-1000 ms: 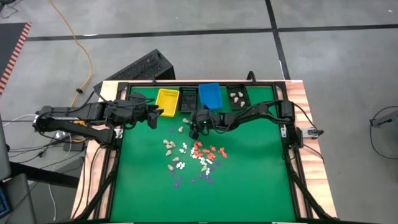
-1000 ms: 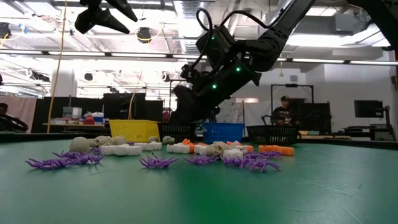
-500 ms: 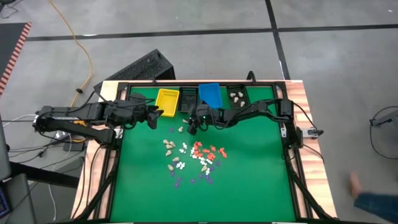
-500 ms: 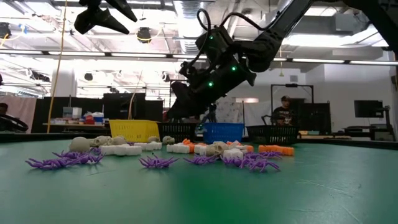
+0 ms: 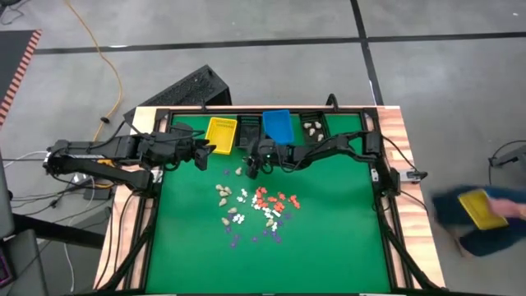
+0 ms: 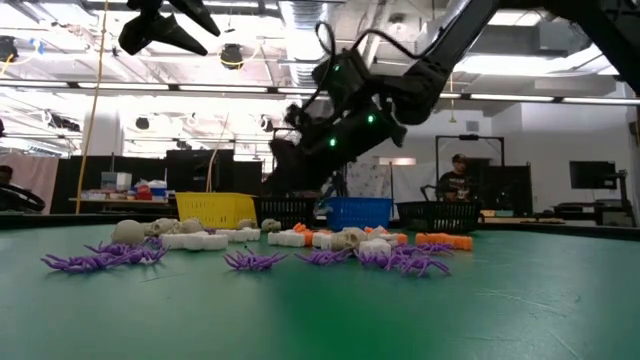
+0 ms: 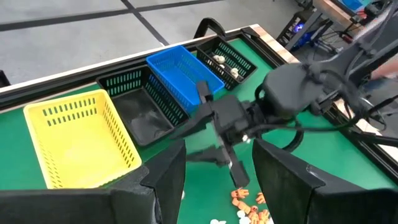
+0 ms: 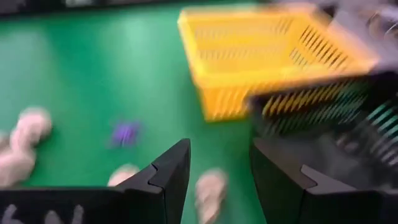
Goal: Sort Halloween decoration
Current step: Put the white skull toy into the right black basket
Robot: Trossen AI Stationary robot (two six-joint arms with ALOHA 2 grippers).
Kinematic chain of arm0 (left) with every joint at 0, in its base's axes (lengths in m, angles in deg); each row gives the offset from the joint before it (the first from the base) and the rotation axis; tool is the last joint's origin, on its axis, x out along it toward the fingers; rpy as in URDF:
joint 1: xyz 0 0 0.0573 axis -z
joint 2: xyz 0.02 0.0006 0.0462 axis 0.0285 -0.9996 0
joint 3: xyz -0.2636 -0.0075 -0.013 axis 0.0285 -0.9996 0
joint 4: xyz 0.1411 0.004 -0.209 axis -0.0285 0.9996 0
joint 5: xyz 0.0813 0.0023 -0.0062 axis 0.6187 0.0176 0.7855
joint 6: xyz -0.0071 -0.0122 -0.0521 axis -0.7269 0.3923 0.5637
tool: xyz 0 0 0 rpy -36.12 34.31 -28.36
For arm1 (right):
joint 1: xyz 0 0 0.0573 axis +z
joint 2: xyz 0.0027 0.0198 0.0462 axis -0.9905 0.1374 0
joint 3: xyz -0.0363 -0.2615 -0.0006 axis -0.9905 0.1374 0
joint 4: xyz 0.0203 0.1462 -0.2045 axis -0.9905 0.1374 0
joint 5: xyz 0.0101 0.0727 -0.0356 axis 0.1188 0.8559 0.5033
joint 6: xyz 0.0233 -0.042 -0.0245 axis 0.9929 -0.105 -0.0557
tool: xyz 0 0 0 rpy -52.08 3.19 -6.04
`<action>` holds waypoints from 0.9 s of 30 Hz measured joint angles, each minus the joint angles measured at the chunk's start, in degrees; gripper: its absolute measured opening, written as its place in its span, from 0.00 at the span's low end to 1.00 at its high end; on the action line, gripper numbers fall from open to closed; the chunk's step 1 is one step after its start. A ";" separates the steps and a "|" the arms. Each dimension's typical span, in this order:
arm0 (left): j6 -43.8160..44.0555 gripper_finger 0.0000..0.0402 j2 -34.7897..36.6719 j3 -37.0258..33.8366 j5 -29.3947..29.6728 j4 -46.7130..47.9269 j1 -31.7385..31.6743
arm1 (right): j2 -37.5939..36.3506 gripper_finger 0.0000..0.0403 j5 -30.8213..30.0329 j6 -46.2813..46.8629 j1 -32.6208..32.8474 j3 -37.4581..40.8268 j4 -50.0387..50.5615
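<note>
Right gripper (image 5: 251,168) hovering empty, jaws apart, just short of the yellow bin (image 5: 220,131). Left gripper (image 5: 207,152) waiting open beside that bin. Halloween decoration (image 5: 256,207) lying scattered below it on the counter (image 5: 345,238): probably light, rigid, tiny; pinch each body centrally.

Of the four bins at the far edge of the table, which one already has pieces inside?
The rightmost black bin: cream pieces lie in it. The yellow bin, the blue bin and the other black bin between them look empty.

I see the Halloween decoration (image 5: 256,207) lying loose as tiny white, cream-beige, orange-red and purple pieces, scattered in a cluster around the middle of my green table (image 5: 337,238), purple ones nearest the front edge.
</note>
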 joint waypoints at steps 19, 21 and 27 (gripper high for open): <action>0.04 0.44 0.00 -0.02 0.76 0.52 -0.02 | 6.43 0.48 0.03 0.66 0.59 -8.91 12.12; 0.04 0.44 0.00 -0.02 1.08 0.50 -0.02 | 6.48 0.48 0.08 0.66 0.53 -8.82 13.12; 0.04 0.44 0.00 -0.02 1.17 0.50 -0.02 | 6.47 0.48 -0.82 0.97 0.03 -8.84 14.96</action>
